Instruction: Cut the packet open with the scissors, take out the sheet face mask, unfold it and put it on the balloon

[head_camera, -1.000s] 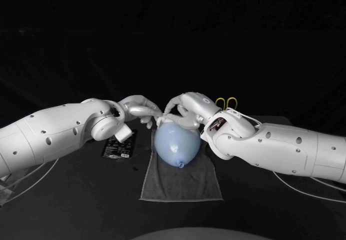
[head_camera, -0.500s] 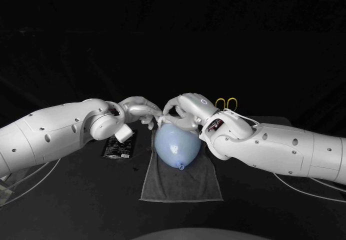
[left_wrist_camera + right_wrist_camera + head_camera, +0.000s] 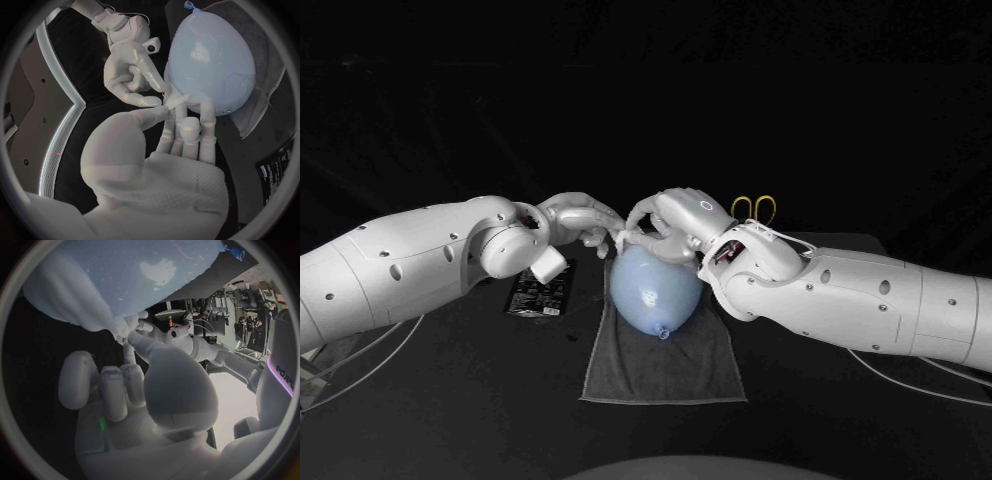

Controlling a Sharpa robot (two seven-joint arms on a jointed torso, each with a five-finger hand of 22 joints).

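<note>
The pale blue balloon point(image 3: 656, 292) is lying lengthwise on a grey towel point(image 3: 661, 365) on the black counter point(image 3: 444, 400), its knotted end pointing toward the robot. Both hands are meeting at its far, rounded end. The left hand point(image 3: 584, 222) is pinching a thin white edge of the face mask point(image 3: 176, 101) between thumb and fingertip, its other fingers hanging just left of the balloon. The right hand point(image 3: 664, 222) is curling its fingers in at the same edge; whether it is gripping the edge I cannot tell. The balloon's skin is looking smooth and glossy, the towel soft and nubbly. The flat black packet point(image 3: 538, 294) is lying just left of the towel, its white print too small to read. The yellow-handled scissors point(image 3: 759, 206) are lying behind the right arm.
</note>
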